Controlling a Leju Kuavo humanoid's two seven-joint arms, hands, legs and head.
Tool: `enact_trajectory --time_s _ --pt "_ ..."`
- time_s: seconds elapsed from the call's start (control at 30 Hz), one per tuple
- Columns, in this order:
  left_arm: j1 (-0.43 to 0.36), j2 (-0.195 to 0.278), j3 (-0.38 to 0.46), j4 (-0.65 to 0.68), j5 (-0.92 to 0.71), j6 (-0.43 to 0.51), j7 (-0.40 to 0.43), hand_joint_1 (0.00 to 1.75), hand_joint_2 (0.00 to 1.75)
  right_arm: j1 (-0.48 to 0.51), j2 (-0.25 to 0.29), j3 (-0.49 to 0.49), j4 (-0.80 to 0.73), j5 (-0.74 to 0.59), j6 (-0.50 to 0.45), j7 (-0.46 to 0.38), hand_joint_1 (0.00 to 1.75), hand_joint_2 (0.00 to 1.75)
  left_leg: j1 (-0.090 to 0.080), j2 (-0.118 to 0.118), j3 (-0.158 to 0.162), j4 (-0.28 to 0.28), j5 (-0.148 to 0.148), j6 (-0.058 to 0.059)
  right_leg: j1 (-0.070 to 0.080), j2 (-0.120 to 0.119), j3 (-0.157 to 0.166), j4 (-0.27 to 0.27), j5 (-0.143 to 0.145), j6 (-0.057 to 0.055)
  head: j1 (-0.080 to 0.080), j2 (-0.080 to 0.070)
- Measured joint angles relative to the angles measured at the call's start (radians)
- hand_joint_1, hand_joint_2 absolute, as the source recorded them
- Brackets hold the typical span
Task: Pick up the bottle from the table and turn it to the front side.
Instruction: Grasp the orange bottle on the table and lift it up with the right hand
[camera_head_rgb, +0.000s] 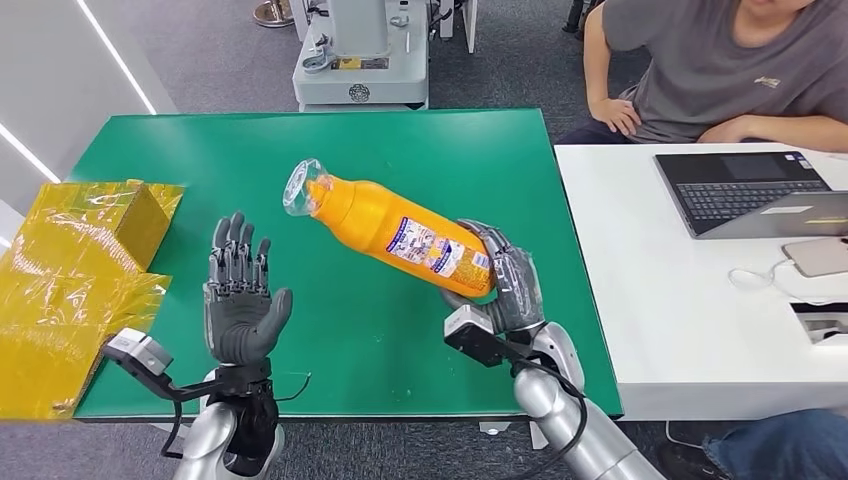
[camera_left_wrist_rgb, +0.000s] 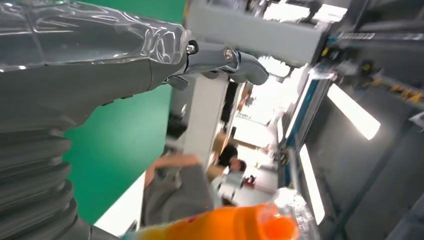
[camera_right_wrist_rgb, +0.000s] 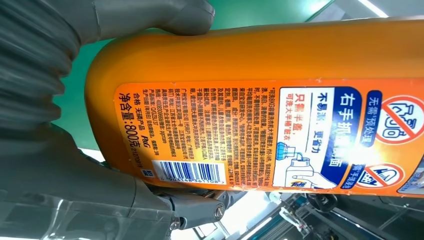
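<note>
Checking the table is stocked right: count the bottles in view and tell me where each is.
1. The orange detergent bottle is gripped at its base by the right hand, lifted and tilted above the green table, cap toward the open left hand. The yellow packaging could hide others.

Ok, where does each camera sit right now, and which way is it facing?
Head view: high on the body, looking down at the green table; both arms show, left hand open, right hand holding the orange bottle off the table.
Left wrist view: behind the left hand, looking across the table toward a person; the bottle's cap end shows.
Right wrist view: behind the right hand, close on the bottle's back label.
All three views share the bottle.
</note>
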Motion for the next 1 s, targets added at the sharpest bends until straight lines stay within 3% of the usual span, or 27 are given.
enact_trajectory --time_s 0.2,0.3,0.63,1.0 --pt "-0.047 -0.004 -0.025 0.054 0.016 -0.153 0.057 0.0 1.75 0.03 0.01 0.001 -0.013 0.058 0.069 -0.005 1.75 1.75 0.0 0.0 0.0 0.0 0.0 0.0 0.0 0.0 0.0 0.0 0.0 0.0 0.0 0.0" --pt "-0.087 -0.007 -0.035 0.075 0.013 -0.185 0.077 0.0 1.75 0.025 0.018 0.002 -0.005 0.072 0.133 0.003 1.75 1.75 0.0 0.0 0.0 0.0 0.0 0.0 0.0 0.0 0.0 0.0 0.0 0.0 0.0 0.0" --pt "-0.14 -0.014 -0.036 0.121 0.005 -0.183 0.09 0.0 1.75 -0.027 0.031 0.026 0.068 0.076 0.272 0.009 1.75 1.75 0.0 0.0 0.0 0.0 0.0 0.0 0.0 0.0 0.0 0.0 0.0 0.0 0.0 0.0" --pt "-0.152 -0.021 -0.035 0.14 -0.014 -0.106 0.063 0.0 1.75 -0.07 0.045 0.058 0.153 0.069 0.317 0.013 1.75 1.75 0.0 0.0 0.0 0.0 0.0 0.0 0.0 0.0 0.0 0.0 0.0 0.0 0.0 0.0"
